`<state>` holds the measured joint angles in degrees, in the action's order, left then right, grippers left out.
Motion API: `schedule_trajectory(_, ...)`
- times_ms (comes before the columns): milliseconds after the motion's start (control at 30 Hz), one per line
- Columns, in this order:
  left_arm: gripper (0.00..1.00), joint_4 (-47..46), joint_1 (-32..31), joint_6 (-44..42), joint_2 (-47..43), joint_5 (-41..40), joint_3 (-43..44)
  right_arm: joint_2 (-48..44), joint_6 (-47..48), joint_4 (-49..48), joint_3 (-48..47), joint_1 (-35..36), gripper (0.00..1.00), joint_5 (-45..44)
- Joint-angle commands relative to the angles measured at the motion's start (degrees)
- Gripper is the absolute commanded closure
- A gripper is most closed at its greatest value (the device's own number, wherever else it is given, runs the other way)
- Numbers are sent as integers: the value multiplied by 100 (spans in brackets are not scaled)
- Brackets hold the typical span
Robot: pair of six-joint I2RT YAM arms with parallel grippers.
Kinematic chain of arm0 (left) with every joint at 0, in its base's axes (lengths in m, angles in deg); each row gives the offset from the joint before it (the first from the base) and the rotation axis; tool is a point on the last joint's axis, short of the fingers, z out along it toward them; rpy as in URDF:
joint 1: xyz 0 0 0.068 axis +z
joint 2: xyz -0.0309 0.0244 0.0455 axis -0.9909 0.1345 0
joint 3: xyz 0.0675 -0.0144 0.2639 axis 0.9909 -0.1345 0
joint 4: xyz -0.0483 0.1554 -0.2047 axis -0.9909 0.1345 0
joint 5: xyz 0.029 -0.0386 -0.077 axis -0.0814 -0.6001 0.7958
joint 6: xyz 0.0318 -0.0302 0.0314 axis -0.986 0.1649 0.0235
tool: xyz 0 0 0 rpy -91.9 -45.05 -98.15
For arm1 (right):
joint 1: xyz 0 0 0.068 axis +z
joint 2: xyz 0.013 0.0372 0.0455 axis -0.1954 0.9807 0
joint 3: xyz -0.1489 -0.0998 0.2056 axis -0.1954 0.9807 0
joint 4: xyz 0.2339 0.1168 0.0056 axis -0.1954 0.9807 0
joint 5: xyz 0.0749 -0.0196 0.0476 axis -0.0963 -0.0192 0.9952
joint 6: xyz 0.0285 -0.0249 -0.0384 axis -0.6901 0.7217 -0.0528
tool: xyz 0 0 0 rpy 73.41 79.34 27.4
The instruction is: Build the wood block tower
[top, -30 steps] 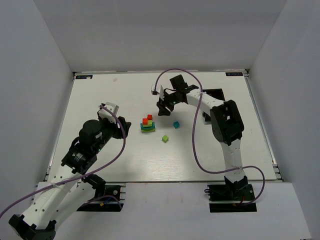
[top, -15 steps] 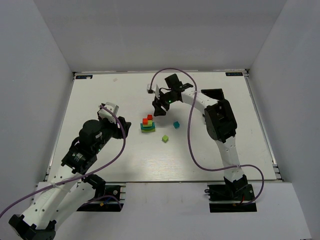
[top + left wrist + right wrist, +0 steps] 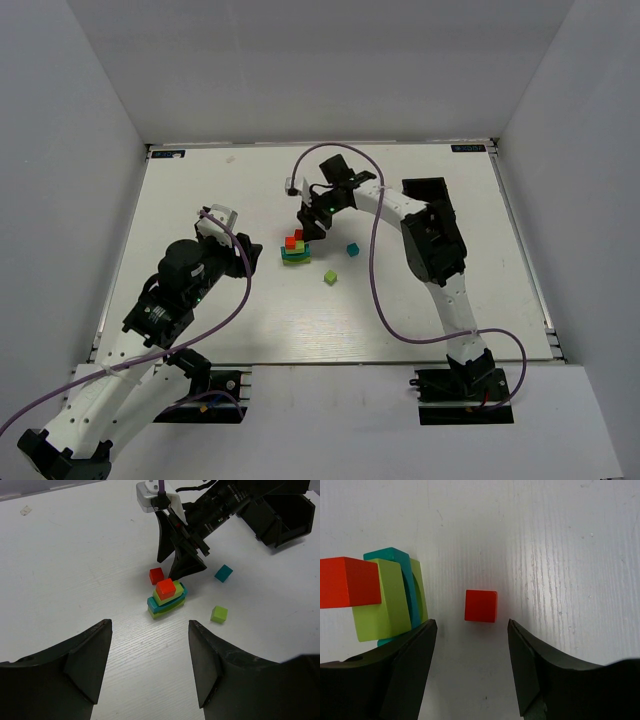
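The wood block tower (image 3: 294, 254) stands mid-table: lime-green and teal flat bars with an orange cube (image 3: 290, 242) on top. It also shows in the left wrist view (image 3: 167, 600) and the right wrist view (image 3: 395, 597). A loose red cube (image 3: 298, 234) lies just behind it, also seen in the right wrist view (image 3: 481, 606). My right gripper (image 3: 312, 222) is open and empty, just above and behind the red cube, its jaws straddling the cube's line (image 3: 472, 625). My left gripper (image 3: 150, 625) is open and empty, well short of the tower.
A teal cube (image 3: 352, 249) and a lime-green cube (image 3: 330, 277) lie loose to the right of the tower. A black bin (image 3: 280, 515) sits at the back right behind the right arm. White walls enclose the table.
My right gripper has moved left and come in behind the tower, over the red cube. The left arm and the blocks have not moved.
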<state>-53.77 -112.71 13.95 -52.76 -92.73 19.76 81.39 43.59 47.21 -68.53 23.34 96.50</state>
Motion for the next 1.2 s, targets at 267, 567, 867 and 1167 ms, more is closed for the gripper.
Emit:
schedule_trajectory(267, 27, 3, 29, -2, -17, -41, -30, 131, -5, 72, -328, 134, 35, 13)
schedule_trajectory(567, 27, 3, 29, -2, -17, -41, -30, 236, 4, 124, -390, 204, 36, -101)
schedule_trajectory(867, 27, 3, 29, -2, -17, -41, -30, 333, 13, 177, -495, 222, 38, -163)
schedule_trajectory(1167, 27, 3, 29, -2, -17, -41, -30, 359, -102, 54, -504, 239, 50, -295)
